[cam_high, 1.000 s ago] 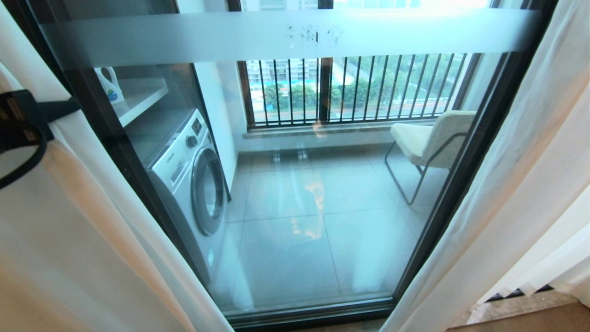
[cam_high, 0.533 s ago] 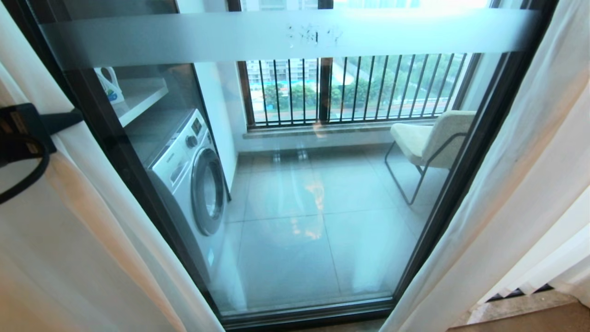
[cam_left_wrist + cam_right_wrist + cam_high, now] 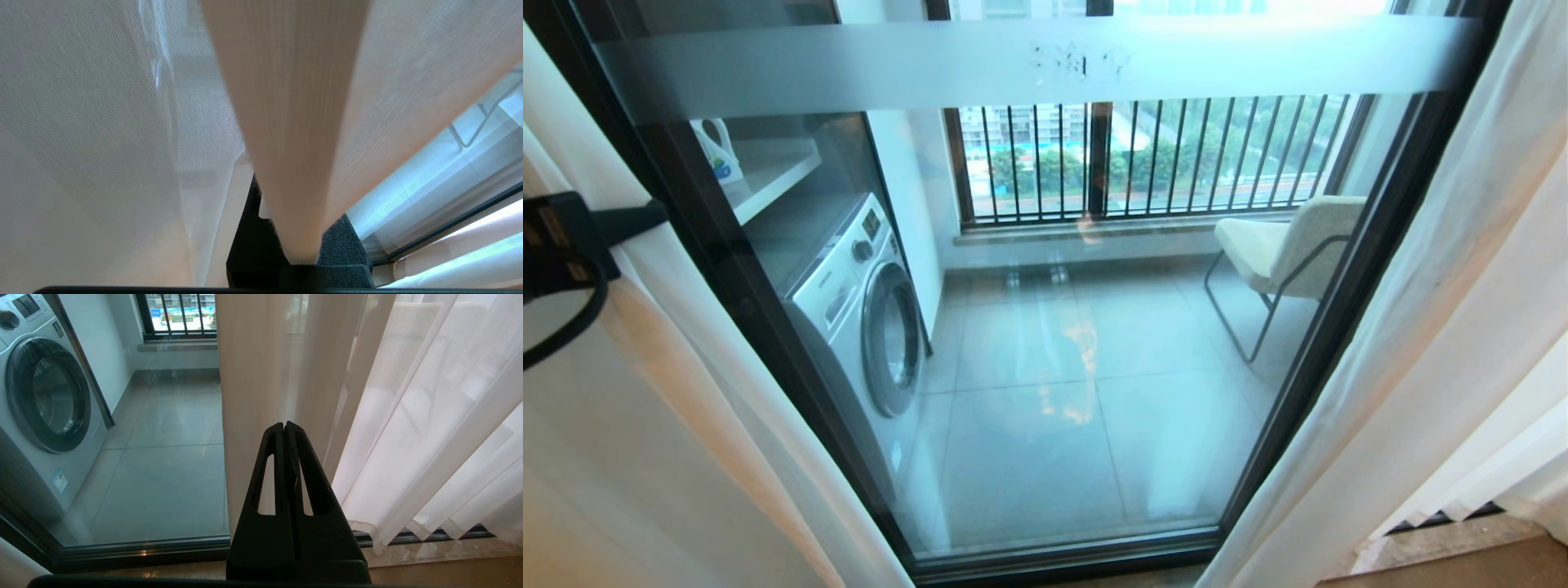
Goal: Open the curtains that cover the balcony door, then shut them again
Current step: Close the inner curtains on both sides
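We hold the left sheer curtain (image 3: pixel 686 392) pinched in our left gripper (image 3: pixel 645 214) at the balcony door's (image 3: pixel 1045 327) left frame; our right gripper (image 3: pixel 284 426) rests clamped empty. The thin fabric could slip free if we tug sideways too sharply.

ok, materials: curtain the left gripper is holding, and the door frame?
Curtain: thin sheer woven fabric, white; weave shows up close and light passes through.
Door frame: looks like dark metal with a smooth, slightly glossy finish, though painted or coated can't be told.
Left gripper is shut on the curtain.
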You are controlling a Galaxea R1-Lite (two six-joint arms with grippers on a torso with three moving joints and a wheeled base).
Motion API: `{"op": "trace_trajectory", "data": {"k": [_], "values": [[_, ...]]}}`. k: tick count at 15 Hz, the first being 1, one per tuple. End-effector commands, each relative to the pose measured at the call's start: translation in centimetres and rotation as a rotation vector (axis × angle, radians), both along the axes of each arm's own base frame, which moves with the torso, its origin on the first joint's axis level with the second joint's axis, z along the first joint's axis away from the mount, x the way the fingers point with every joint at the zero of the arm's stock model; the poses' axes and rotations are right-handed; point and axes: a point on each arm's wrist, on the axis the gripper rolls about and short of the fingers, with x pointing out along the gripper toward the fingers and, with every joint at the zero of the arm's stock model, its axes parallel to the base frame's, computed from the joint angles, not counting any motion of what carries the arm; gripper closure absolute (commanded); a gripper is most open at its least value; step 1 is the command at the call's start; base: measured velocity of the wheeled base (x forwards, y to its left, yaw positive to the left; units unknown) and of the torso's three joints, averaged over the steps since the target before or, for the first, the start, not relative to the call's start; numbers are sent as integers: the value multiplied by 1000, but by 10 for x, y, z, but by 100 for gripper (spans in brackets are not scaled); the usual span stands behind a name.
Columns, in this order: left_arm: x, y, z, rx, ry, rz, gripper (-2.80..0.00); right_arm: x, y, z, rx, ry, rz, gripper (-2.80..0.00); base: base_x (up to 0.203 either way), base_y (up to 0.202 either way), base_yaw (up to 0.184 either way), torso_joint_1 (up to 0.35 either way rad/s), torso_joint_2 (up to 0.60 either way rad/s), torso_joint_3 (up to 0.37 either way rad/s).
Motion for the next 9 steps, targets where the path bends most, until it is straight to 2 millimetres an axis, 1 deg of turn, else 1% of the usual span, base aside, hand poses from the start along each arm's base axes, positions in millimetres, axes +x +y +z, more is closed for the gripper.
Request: {"op": "trace_trajectory", "data": {"k": [1, 9], "values": [[0, 0, 1, -1, -3, 1, 0, 0, 0, 0, -1, 1, 0, 0, 0, 0, 0, 0, 0, 0], [0, -1, -2, 1, 5, -4, 0, 0, 0, 0, -1, -1, 1, 0, 0, 0, 0, 0, 0, 0]]}}
